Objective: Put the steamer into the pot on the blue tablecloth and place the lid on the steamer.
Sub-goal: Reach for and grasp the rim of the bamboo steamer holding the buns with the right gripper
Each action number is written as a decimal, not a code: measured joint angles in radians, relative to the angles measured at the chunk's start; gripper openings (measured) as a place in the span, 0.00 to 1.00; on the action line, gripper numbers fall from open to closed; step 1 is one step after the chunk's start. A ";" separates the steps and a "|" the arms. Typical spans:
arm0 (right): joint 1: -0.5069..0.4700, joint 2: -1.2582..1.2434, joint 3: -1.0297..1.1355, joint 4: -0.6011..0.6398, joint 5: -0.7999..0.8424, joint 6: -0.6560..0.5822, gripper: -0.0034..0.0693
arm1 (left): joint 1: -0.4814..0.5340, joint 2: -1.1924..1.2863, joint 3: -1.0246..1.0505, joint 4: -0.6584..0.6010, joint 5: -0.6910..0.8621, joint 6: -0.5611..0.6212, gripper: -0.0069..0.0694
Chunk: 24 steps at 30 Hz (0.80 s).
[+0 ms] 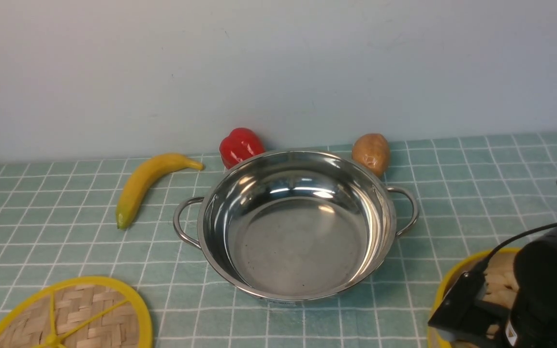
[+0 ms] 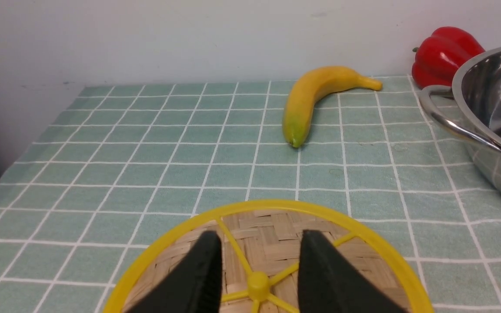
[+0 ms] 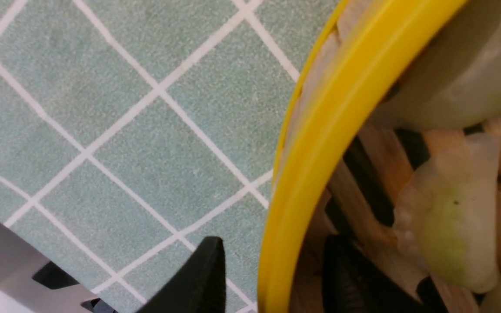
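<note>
Your right gripper (image 3: 274,248) stands parted astride the steamer (image 3: 328,130) rim, gripping nothing; a one-sided pinch could tilt it, spilling dumplings (image 3: 446,234).

Teal white-gridded tablecloth (image 1: 476,193), yellow-rimmed steamer (image 3: 320,152)

Right arm (image 1: 549,285) glossy black, black cable (image 1: 525,235); jaws tapered, black.
</note>
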 joint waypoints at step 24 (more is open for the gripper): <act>0.001 -0.142 -0.074 -0.117 0.169 0.222 0.13 | 0.000 0.000 0.000 0.000 0.000 0.000 0.41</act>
